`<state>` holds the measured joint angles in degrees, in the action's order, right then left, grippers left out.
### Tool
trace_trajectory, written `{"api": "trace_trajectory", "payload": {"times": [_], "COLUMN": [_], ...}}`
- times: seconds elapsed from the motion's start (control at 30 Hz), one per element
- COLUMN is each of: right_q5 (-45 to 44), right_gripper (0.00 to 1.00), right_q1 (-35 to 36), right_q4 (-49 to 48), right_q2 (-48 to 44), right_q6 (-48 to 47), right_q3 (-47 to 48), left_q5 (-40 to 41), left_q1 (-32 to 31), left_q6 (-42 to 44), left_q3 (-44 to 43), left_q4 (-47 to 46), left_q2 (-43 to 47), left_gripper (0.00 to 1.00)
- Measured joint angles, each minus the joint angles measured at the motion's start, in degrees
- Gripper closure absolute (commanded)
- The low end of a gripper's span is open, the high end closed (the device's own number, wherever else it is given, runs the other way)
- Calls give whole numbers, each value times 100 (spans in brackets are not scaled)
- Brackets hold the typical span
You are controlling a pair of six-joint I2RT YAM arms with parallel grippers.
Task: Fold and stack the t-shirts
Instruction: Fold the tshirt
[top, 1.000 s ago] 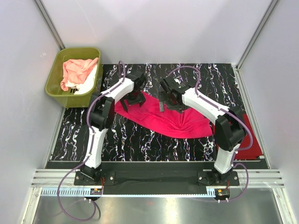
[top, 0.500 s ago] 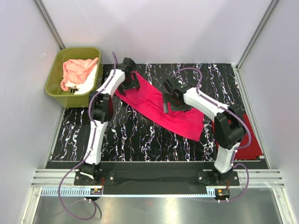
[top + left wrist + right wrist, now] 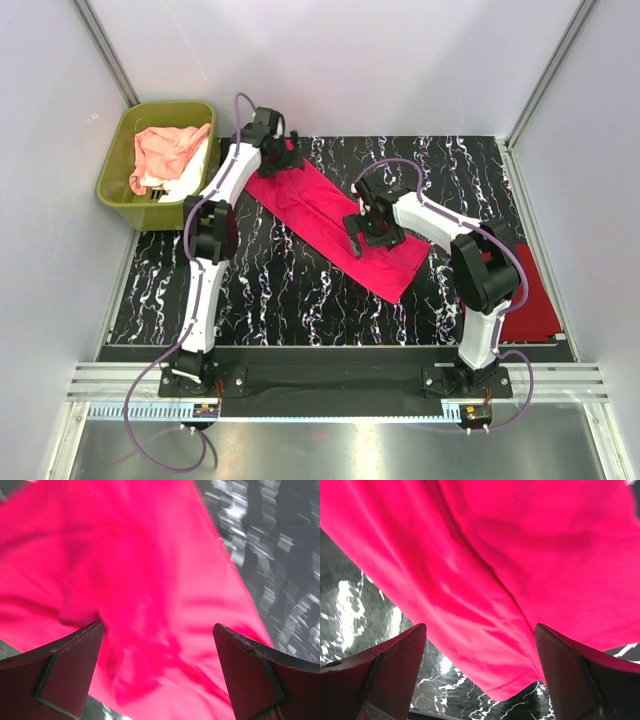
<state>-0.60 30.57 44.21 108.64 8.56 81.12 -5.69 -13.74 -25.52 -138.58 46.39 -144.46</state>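
White walls close off the cell on three sides, and I'm looking down on the black, white-veined table; the hot pink t-shirt lies on it as a long narrow band, running diagonally from the far left toward the near right, flat and only lightly creased. My left gripper hangs over the band's far-left end, reached well out from its base; in its wrist view the two fingers stand wide apart with pink cloth spread below them and nothing pinched. My right gripper sits over the band's near-right half; its fingers are spread too, and between them I see the shirt's hemmed edge with the marbled top just beyond it. A darker red t-shirt lies at the table's right edge, partly hidden behind the right arm. Off the far-left corner stands the olive-green tub; the peach-pink t-shirt is bunched inside, with the white t-shirt beside and partly under it.
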Motion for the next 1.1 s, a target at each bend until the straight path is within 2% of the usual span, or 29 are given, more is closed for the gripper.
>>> {"api": "trace_trajectory", "payload": {"times": [0.13,0.33,0.47,0.6,0.7,0.83,0.97,1.1], "right_q5": [188,175,297,433,415,302,-22,-192], "right_gripper": [2,0,0,1,3,3,2,1], "right_q1": [0,-20,-166,-369,-382,-254,352,1141], "right_q4": [-92,-188,-260,-254,-330,-610,-573,-496], "right_q2": [2,68,304,492,446,-46,-476,-634], "right_q6": [-247,-560,-649,-586,-396,273,1145,2085], "right_q3": [-114,-170,-173,-166,-254,-946,-1534,-1727], "left_q5": [50,50,76,81,87,160,321,501], "left_q1": [-363,-503,-549,-756,-874,-870,-857,-857], "left_q6": [-70,-175,-175,-199,-201,-199,-352,-610], "left_q3": [227,1056,1829,2688,3134,3368,3960,4271], "left_q4": [116,142,131,164,236,396,-2,-254], "left_q2": [728,2592,3766,4463,4618,4629,4876,4870], "left_gripper": [1,1,1,1,1,1,1,1]}}
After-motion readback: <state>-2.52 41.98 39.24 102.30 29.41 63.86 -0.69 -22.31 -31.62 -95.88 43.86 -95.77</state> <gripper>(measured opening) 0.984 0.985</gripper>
